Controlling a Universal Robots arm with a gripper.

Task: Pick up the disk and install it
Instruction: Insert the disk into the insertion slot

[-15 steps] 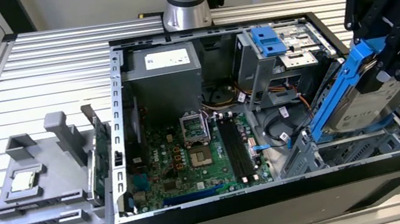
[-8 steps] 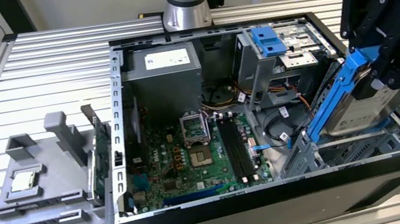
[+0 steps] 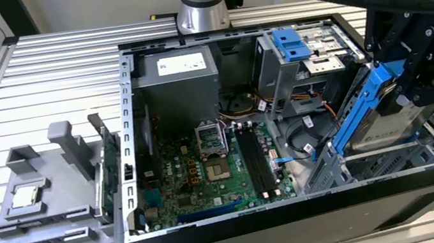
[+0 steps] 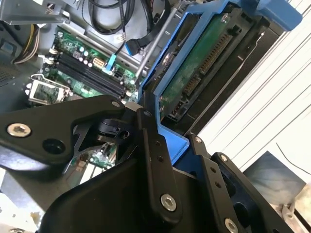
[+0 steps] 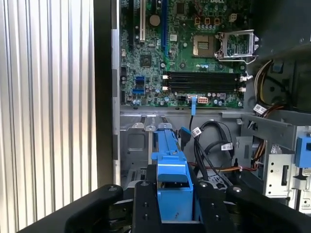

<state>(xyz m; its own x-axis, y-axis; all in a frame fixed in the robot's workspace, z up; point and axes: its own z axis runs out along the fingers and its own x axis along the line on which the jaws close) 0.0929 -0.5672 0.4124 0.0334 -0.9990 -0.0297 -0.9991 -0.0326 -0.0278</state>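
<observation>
here we see our gripper [image 3: 395, 90] clamped on the disk [image 3: 380, 127], tilted steeply above the drive bay [image 3: 378, 166], at 3 o'clock from the motherboard [image 3: 206, 168] in the exterior view.

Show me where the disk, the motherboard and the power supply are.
disk [image 3: 386, 128]: exterior view, its silver face.
motherboard [image 3: 184, 188]: exterior view, green board near the socket.
power supply [image 3: 178, 92]: exterior view, its grey side.

Case [image 3: 300, 215] open on the table [image 3: 46, 69], fixture [image 3: 49, 204] just beside it, exterior view's left; disk [image 3: 390, 124] tilted inside, exterior view's right.
</observation>
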